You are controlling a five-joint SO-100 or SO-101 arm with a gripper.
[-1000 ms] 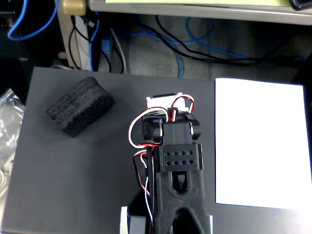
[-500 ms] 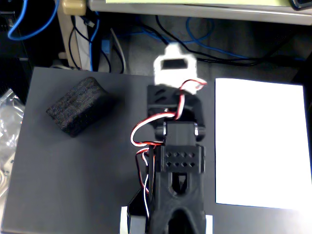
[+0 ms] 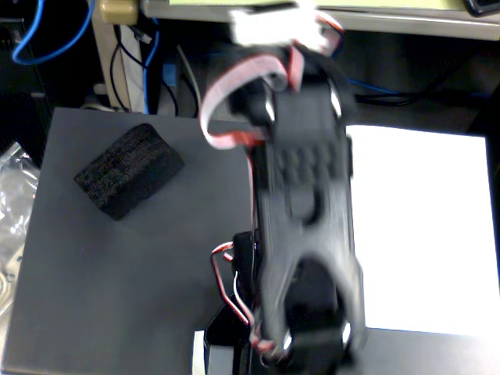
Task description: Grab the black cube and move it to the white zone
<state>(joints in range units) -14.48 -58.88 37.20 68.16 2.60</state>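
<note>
From above, we see the black cube [image 3: 129,170] lying on the dark mat [image 3: 117,281] covering the table, upper left, untouched. The white zone [image 3: 426,226] lies at right. Our blurred arm [image 3: 305,226] hangs between them; whether its pincer is open, we cannot tell. We should reach left, open wide, and straddle the block's narrower sides.

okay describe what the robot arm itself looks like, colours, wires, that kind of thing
In the fixed view the arm is glossy black plastic, blurred, with a forked link low in the picture. A white block sits at its top end. A flat ribbon of red and pale wires loops off its left side, and thinner red and white leads run lower down. The claw cannot be made out.
</note>
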